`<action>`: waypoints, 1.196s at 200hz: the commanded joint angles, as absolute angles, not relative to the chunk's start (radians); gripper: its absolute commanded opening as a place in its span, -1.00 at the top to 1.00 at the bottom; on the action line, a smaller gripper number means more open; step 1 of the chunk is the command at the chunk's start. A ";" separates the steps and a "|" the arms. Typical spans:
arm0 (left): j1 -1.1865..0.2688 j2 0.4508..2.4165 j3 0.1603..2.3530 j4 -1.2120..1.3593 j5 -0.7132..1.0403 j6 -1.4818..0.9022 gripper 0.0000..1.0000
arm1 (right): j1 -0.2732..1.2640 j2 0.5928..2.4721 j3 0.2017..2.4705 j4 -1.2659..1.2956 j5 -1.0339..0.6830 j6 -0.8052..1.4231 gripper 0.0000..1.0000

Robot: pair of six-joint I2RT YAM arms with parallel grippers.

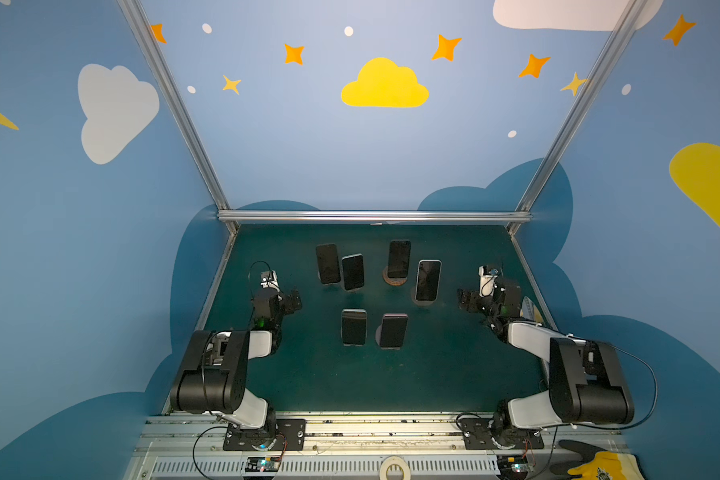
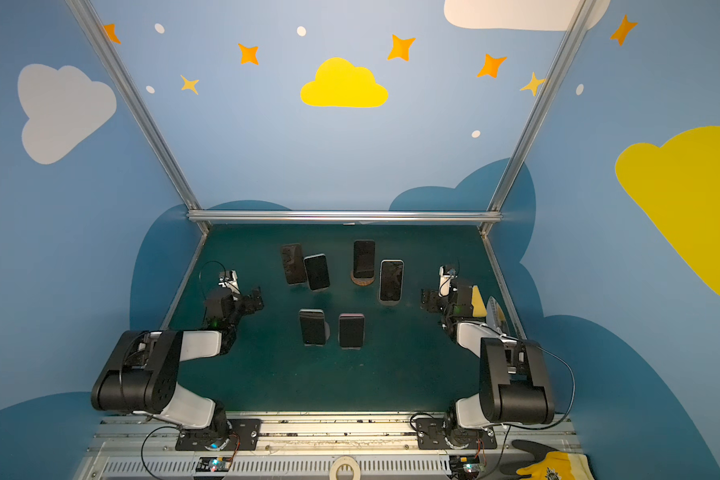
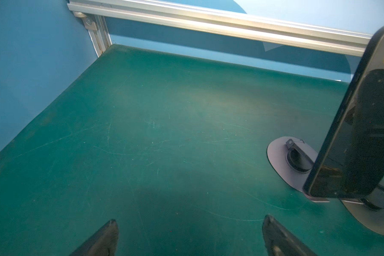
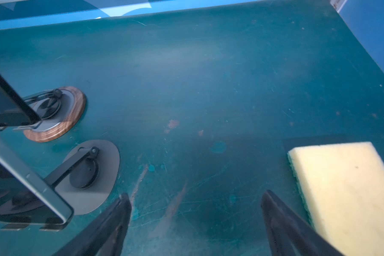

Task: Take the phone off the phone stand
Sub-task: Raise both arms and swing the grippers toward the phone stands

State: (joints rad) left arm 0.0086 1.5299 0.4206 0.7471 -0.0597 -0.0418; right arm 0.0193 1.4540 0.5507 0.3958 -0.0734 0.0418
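Green bench (image 1: 433, 374) w/ six dark phones (image 1: 353, 272), each propped near-upright on its own stand (image 3: 277, 150). They're grouped mid-bench: four in a far row, two nearer. None is lifted yet, and we can't tell which one is the target.

Risks, as we judge them:
- **Crowding:** the phones stand close, esp. the far-left pair, which nearly touch in both top views. A grab at one could knock its neighbour over.
- **Light stands:** a base may lift or tip w/ the phone if the pull isn't clean off the lip.
- **Slip:** the glass faces are glossy, so a grip on the thin edges could slide.
- **Tight gap:** the white-edged phone (image 1: 428, 280) sits near the wood-ringed stand (image 4: 62, 124), w/ little room to slip in btw them.
- **Sponge:** a yellow sponge (image 4: 346, 195) lies just beside the right claw (image 1: 463, 299) and could get dragged along.

Pose: both arms are folded, elbows high, wrists low over the bench on opposite sides of the group.
- **Left claw** (image 1: 295, 300) points forward, to the left of the phones. Its jaws are spread wide w/ nothing held, and its wrist view shows bare bench btw the tips.
- **Right claw** mirrors it, also spread wide & empty. It's near the white-edged phone but apart from it.
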 commanded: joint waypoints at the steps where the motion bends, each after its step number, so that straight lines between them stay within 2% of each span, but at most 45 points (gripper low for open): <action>1: 0.013 1.522 0.425 0.736 -0.052 -0.044 -1.00 | 0.014 1.454 0.562 0.380 -0.045 0.067 -0.84; 39: 0.013 1.523 0.426 0.735 -0.052 -0.044 -1.00 | 0.015 1.451 0.558 0.386 -0.042 0.067 -0.84; 68: 0.013 1.518 0.433 0.722 -0.047 -0.043 -1.00 | 0.013 1.417 0.565 0.353 0.097 0.122 -0.84; 87: 0.012 1.435 0.506 0.529 -0.005 -0.017 -1.00 | 0.003 1.346 0.612 0.218 0.158 0.168 -0.84; 125: -0.002 1.189 0.665 0.213 -0.083 -0.064 -1.00 | 0.013 1.124 0.742 -0.020 0.195 0.166 -0.84; 145: -0.062 1.059 0.831 -0.060 -0.281 -0.214 -1.00 | 0.011 0.994 0.783 -0.054 0.251 0.371 -0.84; 167: -0.077 0.950 0.951 -0.278 -0.379 -0.522 -1.00 | -0.008 0.878 0.827 -0.277 0.256 0.727 -0.84; 183: -0.063 0.848 0.941 -0.452 -0.480 -0.840 -1.00 | -0.053 0.823 0.741 -0.147 0.087 0.715 -0.86; 211: 0.037 0.593 0.712 -0.281 -0.214 -0.888 -1.00 | -0.072 0.854 0.776 -0.215 -0.130 0.643 -0.81; 239: 0.067 0.471 0.673 -0.341 -0.081 -0.892 -1.00 | -0.055 0.856 0.809 -0.312 -0.178 0.596 -0.77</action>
